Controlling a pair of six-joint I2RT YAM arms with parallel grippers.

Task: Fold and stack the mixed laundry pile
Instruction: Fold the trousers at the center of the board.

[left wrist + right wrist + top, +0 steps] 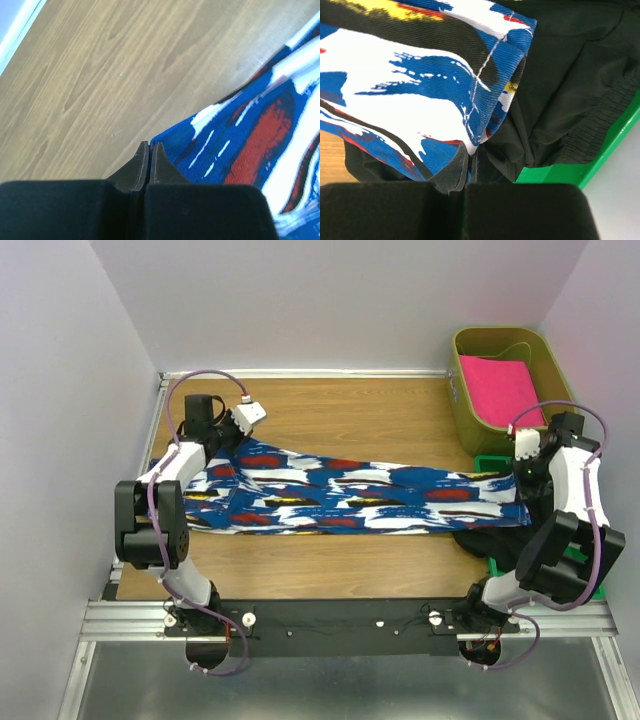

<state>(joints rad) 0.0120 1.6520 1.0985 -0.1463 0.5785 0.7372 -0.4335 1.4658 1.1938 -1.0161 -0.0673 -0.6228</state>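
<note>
- Top external view: a blue cloth (350,495) with white, red and black blotches lies stretched flat across the middle of the wooden table (350,420), running from left of centre to right of centre.
- Upper right of the frame, an olive bin (541,348) stands in the table's far corner. One pink folded cloth (498,390) lies flat on its floor, and nothing else shows inside.
- Lower right, a green tray (489,461) sits under the right arm, mostly hidden by it. A black garment (480,540) lies bunched at the cloth's right end, partly on the wood.
- Right wrist view: the black garment (570,90) drapes over the green tray (585,165) rim at lower right, with the blue cloth (420,95) folded on top of it.
- The right gripper (470,159) has its fingers pressed together at bottom centre, with the cloth's hem pinched between the tips.
- Left wrist view: the left gripper (150,145) is squeezed closed too, tips meeting right on the corner of the blue cloth (250,145), bare table (125,65) filling the upper left.
- From above, the left gripper (222,452) is at the cloth's left end and the right gripper (524,490) at its right end.
</note>
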